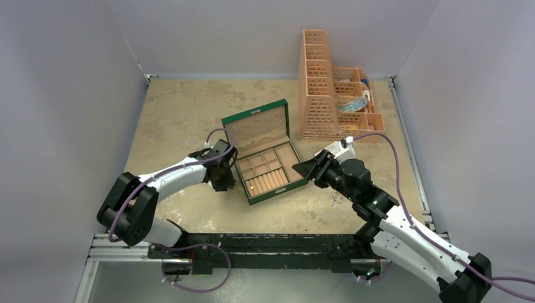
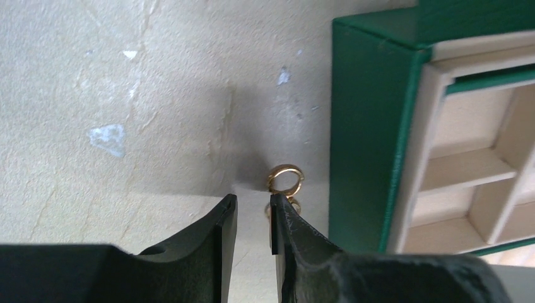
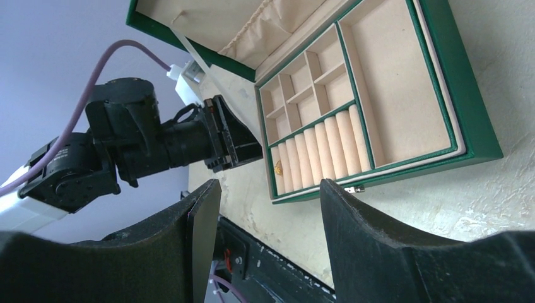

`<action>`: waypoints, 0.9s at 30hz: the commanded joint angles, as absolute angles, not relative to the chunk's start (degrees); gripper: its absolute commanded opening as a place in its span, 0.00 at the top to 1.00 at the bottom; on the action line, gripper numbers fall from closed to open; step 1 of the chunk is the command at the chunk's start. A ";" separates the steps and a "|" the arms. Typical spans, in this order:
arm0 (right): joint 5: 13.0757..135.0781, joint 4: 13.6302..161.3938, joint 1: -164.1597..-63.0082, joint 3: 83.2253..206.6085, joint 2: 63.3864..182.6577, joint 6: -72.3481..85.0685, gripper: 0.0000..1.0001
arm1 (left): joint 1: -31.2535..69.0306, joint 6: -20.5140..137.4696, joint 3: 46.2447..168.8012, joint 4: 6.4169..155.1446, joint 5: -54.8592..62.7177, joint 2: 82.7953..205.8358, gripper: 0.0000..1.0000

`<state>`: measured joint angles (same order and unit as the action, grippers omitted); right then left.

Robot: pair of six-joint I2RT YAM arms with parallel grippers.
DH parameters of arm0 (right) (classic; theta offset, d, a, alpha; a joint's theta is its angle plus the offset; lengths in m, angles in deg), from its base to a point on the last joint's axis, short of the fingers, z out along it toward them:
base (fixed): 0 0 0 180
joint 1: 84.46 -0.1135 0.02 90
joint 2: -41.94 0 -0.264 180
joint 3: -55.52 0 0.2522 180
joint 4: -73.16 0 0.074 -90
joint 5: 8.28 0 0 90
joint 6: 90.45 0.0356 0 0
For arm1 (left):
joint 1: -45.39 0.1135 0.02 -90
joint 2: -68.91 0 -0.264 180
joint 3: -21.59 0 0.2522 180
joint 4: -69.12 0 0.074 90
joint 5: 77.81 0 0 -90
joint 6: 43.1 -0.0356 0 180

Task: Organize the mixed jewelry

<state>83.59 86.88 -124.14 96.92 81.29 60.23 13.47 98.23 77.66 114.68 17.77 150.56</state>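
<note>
The small gold metal ring (image 2: 285, 178) lay at one o'clock, just beyond the nearer left gripper's (image 2: 252, 205) narrowly parted, empty jaws.

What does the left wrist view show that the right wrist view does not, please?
Only the left wrist view: a gold ring lying on the table just past the left gripper's narrowly parted fingertips. Only the right wrist view: the open lid, the padded rolls with a small gold piece among them, and the right gripper partly open. Both: the green box and its cream compartments.
</note>
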 commanded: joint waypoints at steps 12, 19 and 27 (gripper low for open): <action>83.39 85.15 -123.85 98.29 85.27 61.11 0.38 | 13.75 96.28 80.80 112.56 18.26 153.63 0.76; 83.74 85.38 -123.85 97.85 84.88 61.70 0.38 | 13.66 95.73 81.43 114.46 18.88 155.27 0.79; 83.74 85.24 -123.89 97.94 84.88 61.81 0.38 | 13.67 95.10 81.81 117.01 19.72 156.06 0.92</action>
<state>83.56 87.04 -124.14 96.92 85.43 61.35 13.49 96.70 80.96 115.16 18.39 155.06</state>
